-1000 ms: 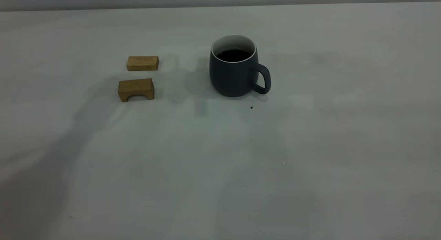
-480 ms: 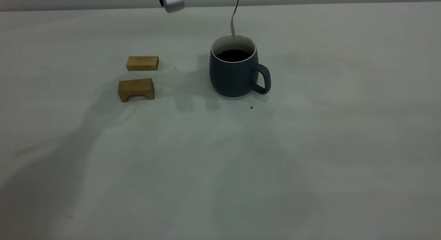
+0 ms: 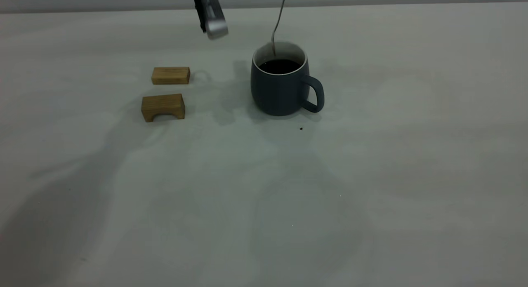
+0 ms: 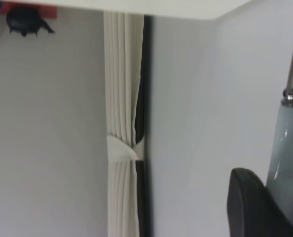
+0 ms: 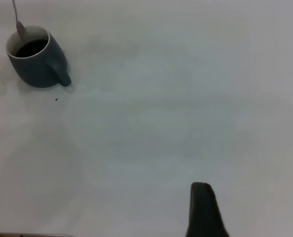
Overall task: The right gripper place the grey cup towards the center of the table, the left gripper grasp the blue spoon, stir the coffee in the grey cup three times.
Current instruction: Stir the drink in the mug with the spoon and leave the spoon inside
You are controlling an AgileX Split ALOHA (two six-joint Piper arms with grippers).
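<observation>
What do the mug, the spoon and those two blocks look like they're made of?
Mug: likely ceramic, matte slate-grey outside, white inside.
Spoon: metal neck with a glint; pale-blue handle, glossy, maybe ceramic or plastic.
Blocks: wood, tan with visible grain.

The left gripper (image 3: 210, 15) hangs high above the table's far side, its fingers (image 4: 250, 202) clamped; the right arm sits parked.

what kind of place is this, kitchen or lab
Likely a robot test bench, not a kitchen: a bare pale grey-white tabletop, two tan wooden blocks, and a dark grey mug staged under a robot arm.
</observation>
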